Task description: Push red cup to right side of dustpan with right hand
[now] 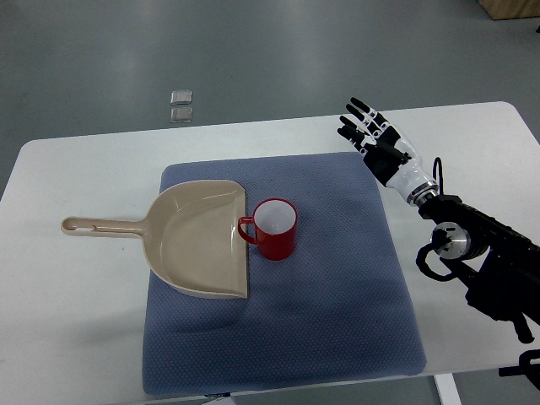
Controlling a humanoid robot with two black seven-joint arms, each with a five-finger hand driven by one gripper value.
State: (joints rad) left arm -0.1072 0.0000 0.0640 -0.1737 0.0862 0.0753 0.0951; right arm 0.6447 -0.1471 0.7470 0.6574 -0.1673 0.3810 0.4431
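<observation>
So the red cup (275,229) is sitting upright on the blue mat (337,312), its handle touching the dustpan's (198,240) right edge, basically where it should be. Right hand (377,142) hangs well apart over the counter (76,295), fingers (359,108) spread, holding nothing.

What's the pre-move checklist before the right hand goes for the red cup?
1. Red cup upright on the blue mat: ok.
2. Cup already just right of the dustpan, handle toward its open edge; touching or not: cannot tell.
3. Right hand empty, fingers spread: ok.
4. Hand at the cup: not ok, it hovers over the mat's far right corner, well apart from it.
5. Mat to the right of the cup bare for the push: ok.
6. Left hand: not in view, cannot tell.
</observation>
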